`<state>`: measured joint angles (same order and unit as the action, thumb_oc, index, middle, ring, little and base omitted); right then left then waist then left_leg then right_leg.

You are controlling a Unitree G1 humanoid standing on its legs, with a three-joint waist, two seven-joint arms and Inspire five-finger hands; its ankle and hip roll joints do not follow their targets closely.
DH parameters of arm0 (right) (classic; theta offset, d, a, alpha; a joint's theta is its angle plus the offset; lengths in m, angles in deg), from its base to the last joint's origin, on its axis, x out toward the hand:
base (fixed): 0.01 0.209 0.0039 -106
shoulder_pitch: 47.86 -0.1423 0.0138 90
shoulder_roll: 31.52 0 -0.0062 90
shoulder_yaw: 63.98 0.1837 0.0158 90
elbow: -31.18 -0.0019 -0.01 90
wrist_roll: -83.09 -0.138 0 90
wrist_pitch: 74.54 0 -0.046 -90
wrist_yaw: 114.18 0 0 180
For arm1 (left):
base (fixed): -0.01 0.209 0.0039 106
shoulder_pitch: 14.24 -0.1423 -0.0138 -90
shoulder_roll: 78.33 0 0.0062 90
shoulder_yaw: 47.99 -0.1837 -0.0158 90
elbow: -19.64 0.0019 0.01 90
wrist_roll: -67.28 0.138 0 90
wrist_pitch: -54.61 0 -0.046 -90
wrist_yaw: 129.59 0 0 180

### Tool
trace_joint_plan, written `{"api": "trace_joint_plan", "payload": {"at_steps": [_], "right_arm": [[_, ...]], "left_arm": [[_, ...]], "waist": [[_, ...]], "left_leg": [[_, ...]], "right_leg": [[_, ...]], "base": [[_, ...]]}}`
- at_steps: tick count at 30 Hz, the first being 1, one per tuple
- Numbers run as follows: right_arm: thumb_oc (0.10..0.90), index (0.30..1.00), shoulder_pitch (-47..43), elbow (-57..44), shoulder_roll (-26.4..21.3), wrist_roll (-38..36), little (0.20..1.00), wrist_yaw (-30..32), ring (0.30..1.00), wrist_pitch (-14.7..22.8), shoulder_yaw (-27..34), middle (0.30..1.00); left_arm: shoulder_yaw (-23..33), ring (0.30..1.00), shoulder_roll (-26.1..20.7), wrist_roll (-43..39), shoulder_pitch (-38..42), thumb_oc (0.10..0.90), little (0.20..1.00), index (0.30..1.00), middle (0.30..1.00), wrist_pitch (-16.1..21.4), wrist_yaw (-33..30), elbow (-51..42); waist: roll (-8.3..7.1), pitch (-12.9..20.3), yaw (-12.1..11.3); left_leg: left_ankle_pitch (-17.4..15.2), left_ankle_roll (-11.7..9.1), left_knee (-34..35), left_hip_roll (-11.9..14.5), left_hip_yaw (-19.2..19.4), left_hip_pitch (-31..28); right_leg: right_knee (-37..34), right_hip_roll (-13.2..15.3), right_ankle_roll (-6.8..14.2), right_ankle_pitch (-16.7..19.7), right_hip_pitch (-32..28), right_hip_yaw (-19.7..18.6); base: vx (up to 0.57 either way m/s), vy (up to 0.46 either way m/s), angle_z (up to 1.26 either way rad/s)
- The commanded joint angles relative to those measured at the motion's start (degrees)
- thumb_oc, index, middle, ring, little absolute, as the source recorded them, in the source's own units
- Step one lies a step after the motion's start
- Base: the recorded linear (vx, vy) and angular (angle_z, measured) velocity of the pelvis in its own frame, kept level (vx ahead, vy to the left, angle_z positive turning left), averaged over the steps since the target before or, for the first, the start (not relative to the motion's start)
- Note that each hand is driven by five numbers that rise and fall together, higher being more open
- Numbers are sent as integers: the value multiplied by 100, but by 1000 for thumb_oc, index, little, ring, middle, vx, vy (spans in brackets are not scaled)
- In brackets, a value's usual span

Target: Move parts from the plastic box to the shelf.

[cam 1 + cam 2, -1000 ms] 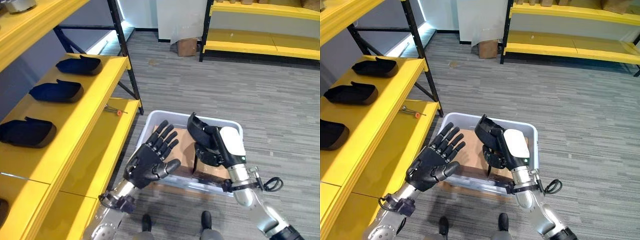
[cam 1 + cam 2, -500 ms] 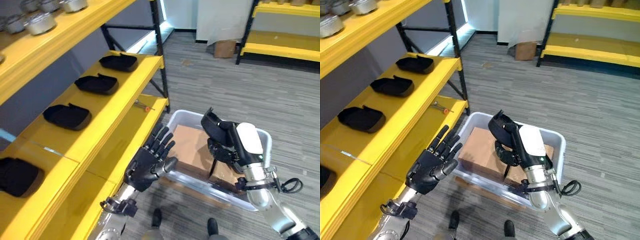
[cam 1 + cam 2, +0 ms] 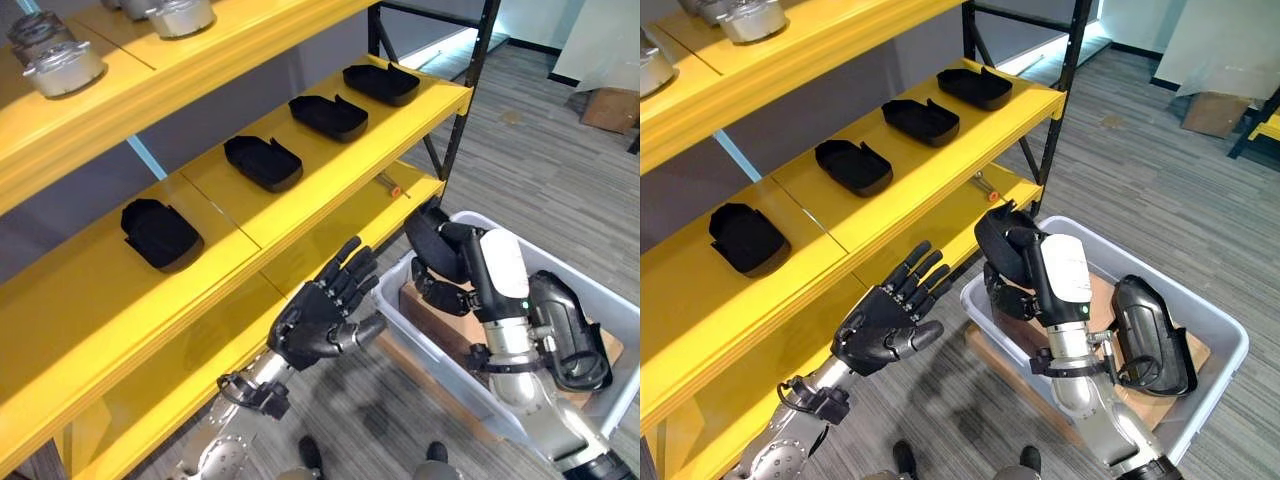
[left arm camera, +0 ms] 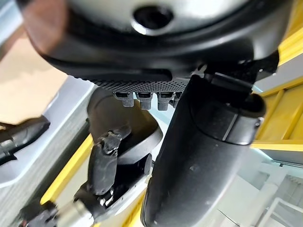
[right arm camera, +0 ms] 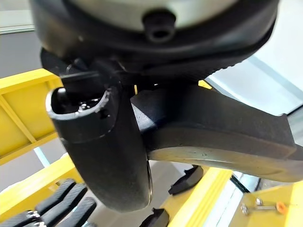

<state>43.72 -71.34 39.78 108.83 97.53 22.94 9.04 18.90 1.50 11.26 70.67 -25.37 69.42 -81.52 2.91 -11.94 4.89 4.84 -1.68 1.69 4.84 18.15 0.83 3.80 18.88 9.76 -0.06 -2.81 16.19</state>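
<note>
the yellow shelf point(image 3: 940, 165) stands to the left. the right hand point(image 3: 1015, 265) grips a black part point(image 3: 1000, 240) above the box point(image 3: 1225, 345), near it. the left hand point(image 3: 885, 325) is spread wide.

Black part point(image 3: 1008, 243) held in right robot hand point(image 3: 1025, 275); probably tilted; another in plastic box point(image 3: 1215, 345).
</note>
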Motion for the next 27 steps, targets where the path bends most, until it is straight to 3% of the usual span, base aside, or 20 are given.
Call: {"api": "trace_joint_plan", "payload": {"at_steps": [1, 2, 3, 7, 8, 9, 12, 13, 14, 15, 17, 22, 26, 27], "right_arm": [[400, 300, -597, -773, -99, 202, 300, 208, 300, 708, 323, 300], [400, 300, -594, -781, -98, 203, 300, 206, 300, 707, 326, 300], [400, 300, -640, -840, -97, 242, 300, 227, 300, 642, 365, 300], [400, 300, -679, -887, -103, 186, 300, 191, 300, 658, 392, 300], [400, 300, -694, -978, -114, 152, 300, 162, 300, 640, 425, 300], [400, 300, -680, -1121, -102, 185, 300, 227, 300, 651, 450, 300], [400, 300, -714, -1194, -65, 240, 300, 312, 300, 671, 457, 300], [400, 300, -802, -1202, 32, 300, 300, 305, 300, 691, 423, 300], [400, 300, -795, -1272, 68, 417, 300, 377, 300, 573, 381, 300], [400, 300, -786, -1286, 68, 434, 300, 376, 300, 575, 377, 300], [400, 300, -604, -1469, -29, 554, 300, 417, 300, 719, 405, 300], [400, 300, -779, -1465, -219, 578, 300, 404, 300, 945, 320, 300], [400, 300, -796, -1458, -233, 570, 300, 404, 300, 952, 316, 300], [400, 300, -794, -1362, -418, 542, 300, 551, 300, 1125, 501, 300]], "left_arm": [[432, 1000, -102, 211, 36, 900, 1000, 1000, 1000, 727, -114, -647], [435, 1000, -106, 218, 30, 900, 1000, 1000, 1000, 737, -121, -652], [584, 1000, -223, 241, -116, 900, 1000, 1000, 1000, 906, -145, -752], [687, 1000, -283, 252, -210, 900, 1000, 1000, 1000, 962, -145, -789], [825, 1000, -337, 269, -309, 900, 1000, 1000, 1000, 1012, -134, -824], [1008, 1000, -372, 356, -438, 900, 1000, 1000, 1000, 979, -91, -833], [1095, 1000, -382, 379, -533, 900, 1000, 1000, 1000, 818, 45, -808], [1184, 1000, -385, 310, -644, 900, 1000, 1000, 1000, 739, 213, -798], [1286, 1000, -428, 219, -749, 900, 1000, 1000, 1000, 587, 372, -838], [1295, 1000, -433, 208, -750, 900, 1000, 1000, 1000, 571, 382, -840], [1271, 1000, -458, 15, -655, 900, 1000, 1000, 1000, 475, 417, -879], [1054, 1000, -349, 23, -411, 900, 1000, 1000, 1000, 439, 132, -953], [1036, 1000, -340, 20, -391, 900, 1000, 1000, 1000, 449, 104, -954], [865, 1000, -224, -115, 9, 900, 1000, 1000, 1000, 420, 38, -822]], "waist": [[9, 457, -49], [7, 455, -51], [20, 474, -188], [-1, 489, -287], [-28, 496, -402], [-85, 473, -558], [-114, 436, -695], [-122, 403, -848], [-132, 396, -859], [-136, 395, -848], [-199, 399, -663], [-282, 412, -554], [-284, 417, -546], [-270, 453, -275]], "left_leg": [[53, -149, -63, 657, 148, -475], [47, -143, -53, 646, 146, -481], [-12, -72, 120, 459, 65, -544], [-32, -22, 191, 345, -8, -563], [-78, 35, 185, 261, -52, -550], [-151, 139, 122, 137, -88, -491], [-194, 216, 104, 33, -121, -458], [-216, 280, 123, -49, -116, -450], [-212, 392, 168, -179, -327, -390], [-214, 402, 169, -190, -354, -383], [-259, 455, 155, -289, -667, -320], [-262, 358, 219, -445, -866, -253], [-262, 355, 220, -457, -881, -242], [-382, 362, -7, -641, -1168, -40]], "right_leg": [[67, -541, -481, 140, 101, 31], [63, -533, -475, 143, 95, 33], [-31, -372, -317, 236, 15, 123], [-101, -277, -220, 300, -55, 201], [-94, -180, -166, 351, -83, 284], [-38, -27, -143, 435, -110, 446], [63, 101, -131, 531, -81, 587], [387, 250, -97, 587, -13, 761], [642, 73, -131, 434, 36, 484], [652, 40, -137, 412, 43, 448], [510, -678, -289, -21, 100, -81], [-139, -1369, -536, 48, 80, -469], [-169, -1403, -549, 57, 88, -505], [-408, -1690, -672, 222, 201, -1356]], "base": [[-14, 323, 20], [-55, 647, 63], [-49, 399, 72], [-35, 246, 44], [-100, 327, 12], [-119, 362, 6], [-99, 235, 33], [-67, 279, 64], [-49, 249, 69], [28, 119, 92], [63, 60, 92], [45, 45, 77], [17, 17, 8], [50, 46, 8]]}}
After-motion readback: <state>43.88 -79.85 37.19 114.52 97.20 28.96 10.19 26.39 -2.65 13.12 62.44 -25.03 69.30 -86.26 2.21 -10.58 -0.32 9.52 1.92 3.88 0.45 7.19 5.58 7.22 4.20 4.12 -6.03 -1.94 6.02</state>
